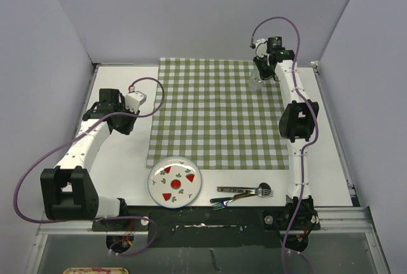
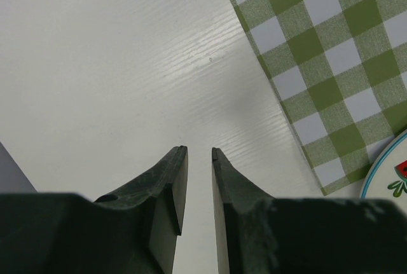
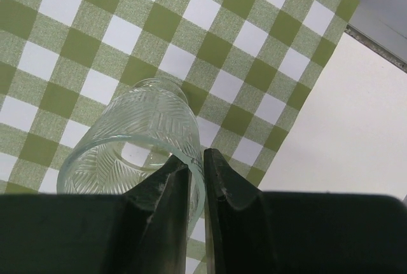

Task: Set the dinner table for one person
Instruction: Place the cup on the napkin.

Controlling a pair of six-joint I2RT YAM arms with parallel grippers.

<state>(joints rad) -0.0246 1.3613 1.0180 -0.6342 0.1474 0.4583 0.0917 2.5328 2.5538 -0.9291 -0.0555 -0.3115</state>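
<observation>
A large white table [image 1: 327,153] with metal rails along its edges fills the floor of a plain booth, closed in by pale grey walls [image 1: 203,13] at the back and on both sides. A green-and-white checked cloth [image 1: 216,115] lies flat over the middle and far part of the table, leaving bare white strips to its left, to its right and along the near edge. On the near strip, just in front of the cloth's near left corner, sits a round white plate [image 1: 175,183] with red and green motifs. To the plate's right lie a silver fork [image 1: 248,190] and, just beside it, a utensil with a rainbow sheen [image 1: 229,199]. The right arm reaches to the cloth's far right corner, where the right claw [image 3: 197,166] is pinched on the rim of a clear ribbed glass [image 3: 137,134]; whether the glass rests on the cloth cannot be told. The left claw [image 2: 199,159] hangs over bare table left of the cloth, its jaws a narrow slit apart and holding nothing.
</observation>
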